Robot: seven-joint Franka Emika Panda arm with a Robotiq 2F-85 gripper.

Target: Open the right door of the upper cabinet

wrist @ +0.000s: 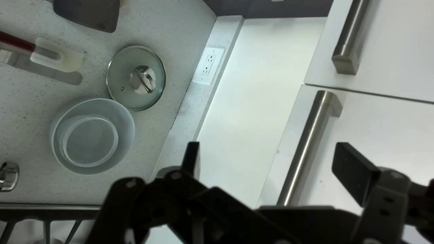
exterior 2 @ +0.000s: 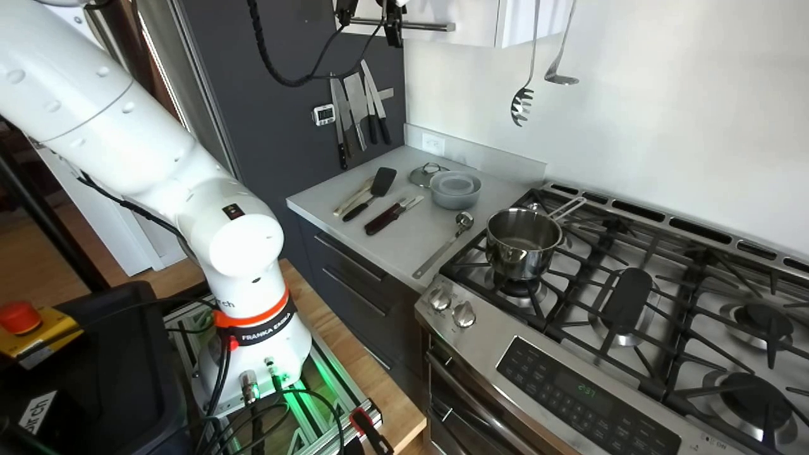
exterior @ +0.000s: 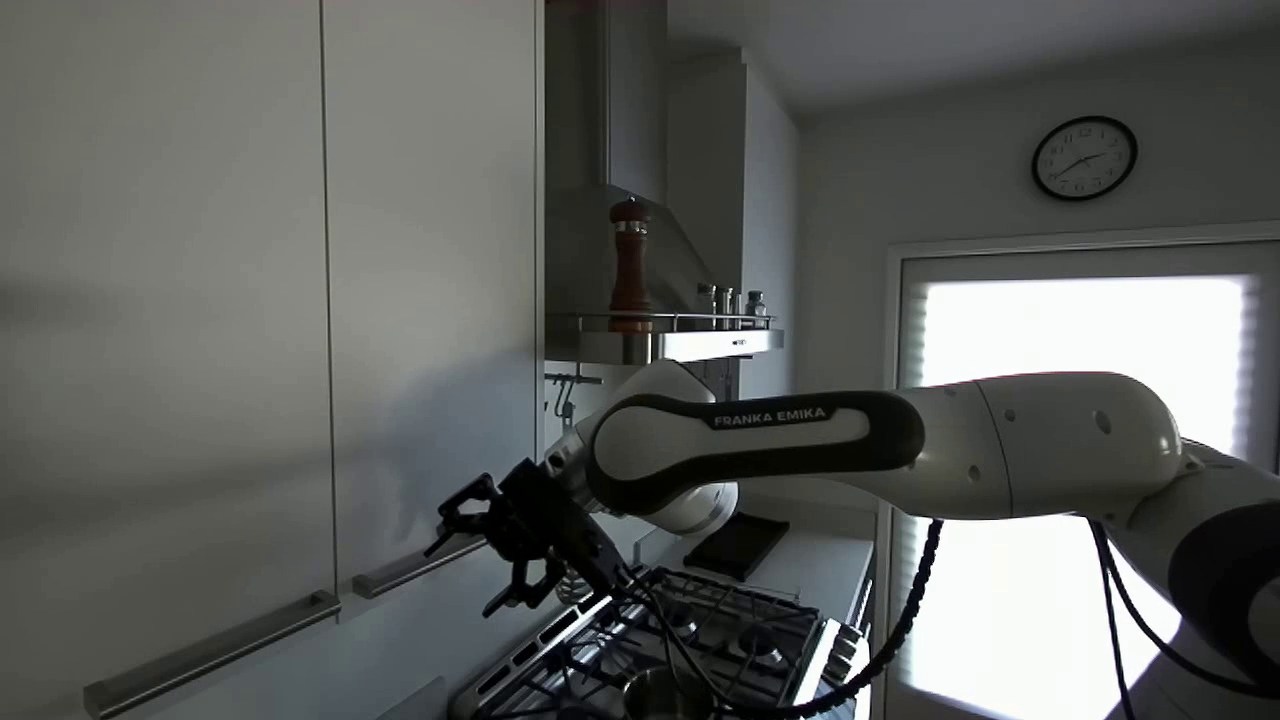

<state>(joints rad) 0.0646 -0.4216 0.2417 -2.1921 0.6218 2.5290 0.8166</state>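
Locate the upper cabinet (exterior: 268,240), a large pale-grey two-door wall unit with smooth fronts, at the left of an exterior view. Its right door (exterior: 435,230), a tall, flat, matte pale-grey slab, is closed: its face sits level with the matching pale-grey left door (exterior: 160,250), and you see a thin dark seam between the two. A horizontal silver bar handle (wrist: 307,145) runs along the right door's lower edge.

Your hand (exterior: 461,580), a black two-fingered unit at the end of the white robot arm (exterior: 1060,440), is in front of the lower part of the right door. Its fingers (wrist: 354,171) are spread wide and hold nothing. In the wrist view, you see the handle between the two fingertips, with space showing on both sides of the bar. You cannot tell how far the tips stand from the door.

Below the cabinet, note the pale-grey speckled table (exterior 2: 411,243). It carries a translucent round bowl (exterior 2: 454,201), a round glass lid (wrist: 122,78) just beside the bowl, and a black spatula (exterior 2: 380,184). Next to the table is the stainless-steel gas range (exterior 2: 480,335), with a polished steel saucepan (exterior 2: 521,253) standing on it.
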